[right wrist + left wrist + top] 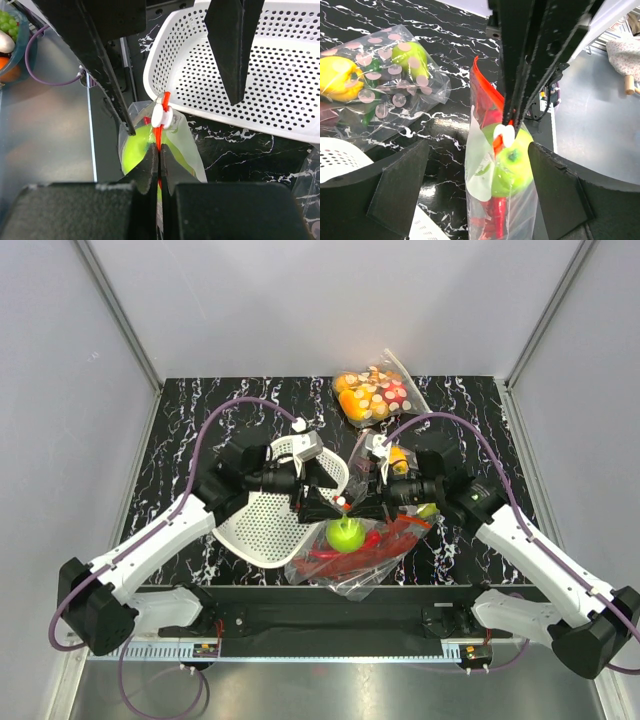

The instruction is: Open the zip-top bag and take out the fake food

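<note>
The zip-top bag [350, 558] is held up by its mouth at the table's near edge. Inside are the green apple [346, 534], the red lobster [388, 538] and the chili. My right gripper [159, 147] is shut on the orange-red zip strip [159, 136], just below the white slider [161, 114]. My left gripper [477, 146] is open, with its fingers [402, 190] on either side of the bag [480, 165] and not touching it. The apple [515, 167] and lobster [496, 215] show through the plastic there. In the top view the two grippers, left [318, 502] and right [362, 505], face each other over the bag.
A white perforated basket [262, 525] lies left of the bag, under the left arm, and also shows in the right wrist view [280, 75]. One polka-dotted bag of fruit [373, 395] lies at the back and another [375, 85] sits under the right arm.
</note>
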`<state>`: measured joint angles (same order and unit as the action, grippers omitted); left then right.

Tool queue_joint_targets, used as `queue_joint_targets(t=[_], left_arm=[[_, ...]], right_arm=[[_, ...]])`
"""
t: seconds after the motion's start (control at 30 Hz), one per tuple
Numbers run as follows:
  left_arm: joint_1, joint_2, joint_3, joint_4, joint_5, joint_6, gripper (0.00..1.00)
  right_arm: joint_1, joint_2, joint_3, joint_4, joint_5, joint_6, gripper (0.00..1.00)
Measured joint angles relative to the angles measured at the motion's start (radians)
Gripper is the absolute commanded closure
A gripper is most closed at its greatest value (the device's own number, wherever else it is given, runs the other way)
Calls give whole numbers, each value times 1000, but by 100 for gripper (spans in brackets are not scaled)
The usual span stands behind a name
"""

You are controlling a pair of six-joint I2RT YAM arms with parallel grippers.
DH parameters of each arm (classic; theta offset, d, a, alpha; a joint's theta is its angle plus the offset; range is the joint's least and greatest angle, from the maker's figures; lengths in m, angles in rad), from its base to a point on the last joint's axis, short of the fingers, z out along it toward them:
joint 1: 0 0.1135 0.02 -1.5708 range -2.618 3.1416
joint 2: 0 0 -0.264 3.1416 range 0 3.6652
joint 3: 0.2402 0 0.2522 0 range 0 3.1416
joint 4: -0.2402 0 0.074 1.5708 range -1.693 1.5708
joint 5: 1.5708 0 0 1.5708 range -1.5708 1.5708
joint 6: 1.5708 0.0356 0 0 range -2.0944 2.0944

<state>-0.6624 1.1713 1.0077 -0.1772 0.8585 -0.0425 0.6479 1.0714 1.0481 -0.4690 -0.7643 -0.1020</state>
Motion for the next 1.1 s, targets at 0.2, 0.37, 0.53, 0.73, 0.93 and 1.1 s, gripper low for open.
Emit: queue_joint_targets(t=[0.2, 0.37, 0.53, 0.73, 0.93, 1.1], left_arm=[[-21, 25, 0, 24, 5, -24, 80], [-31, 29, 0, 29, 16, -18, 100], [-34, 29, 0, 15, 15, -8, 100], [-39, 29, 0, 9, 16, -2, 100], [-40, 29, 0, -2, 16, 3, 100], [-40, 29, 0, -14, 16, 10, 100]], right_arm=[[0, -14, 0, 0, 22, 8, 100], [0, -14, 0, -3, 43, 23, 61], [0, -18, 0, 16, 48, 36, 56], [0, -40, 5, 56, 66, 51, 56], [0, -41, 19, 83, 73, 51, 57], [0, -12, 36, 91, 71, 51, 57]])
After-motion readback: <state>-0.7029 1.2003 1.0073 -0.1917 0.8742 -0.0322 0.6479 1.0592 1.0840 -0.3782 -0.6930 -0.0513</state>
